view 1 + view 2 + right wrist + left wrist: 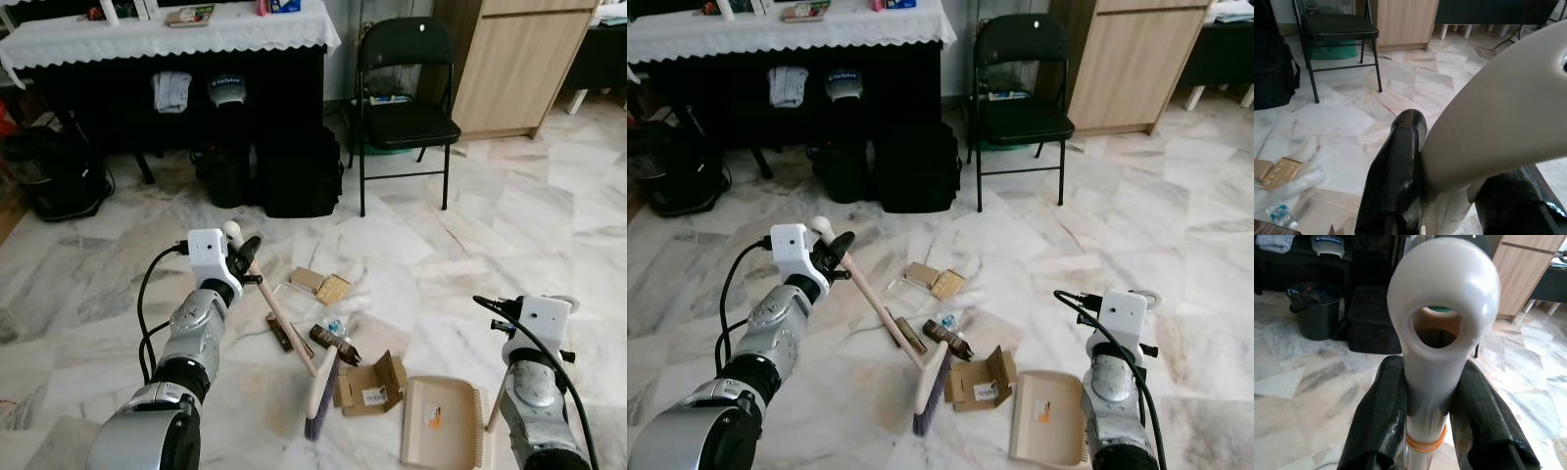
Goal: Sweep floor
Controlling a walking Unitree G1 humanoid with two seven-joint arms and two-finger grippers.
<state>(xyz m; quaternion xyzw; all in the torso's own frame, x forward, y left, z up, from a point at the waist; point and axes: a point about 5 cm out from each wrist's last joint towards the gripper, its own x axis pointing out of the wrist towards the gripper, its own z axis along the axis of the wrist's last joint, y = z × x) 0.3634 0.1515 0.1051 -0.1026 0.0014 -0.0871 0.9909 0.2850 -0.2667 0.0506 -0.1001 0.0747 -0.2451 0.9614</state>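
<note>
- A marble floor [549, 225] runs back to a black folding chair [402, 98].
- Nearer the robot than the chair, the left gripper [1425, 401] clamps the broom [294, 338] handle just below its looped end.
- The broom's bristles rest beside a cardboard box [370, 384].
- The right gripper [1449, 196] pinches the beige dustpan [446, 423] handle, pan touching the floor.

I see my broom [290, 328] leaning, its white knob end up, purple bristles down on the marble floor [509, 225]. My tan dustpan [443, 423] lies flat just beside the cardboard trash [369, 385].
</note>
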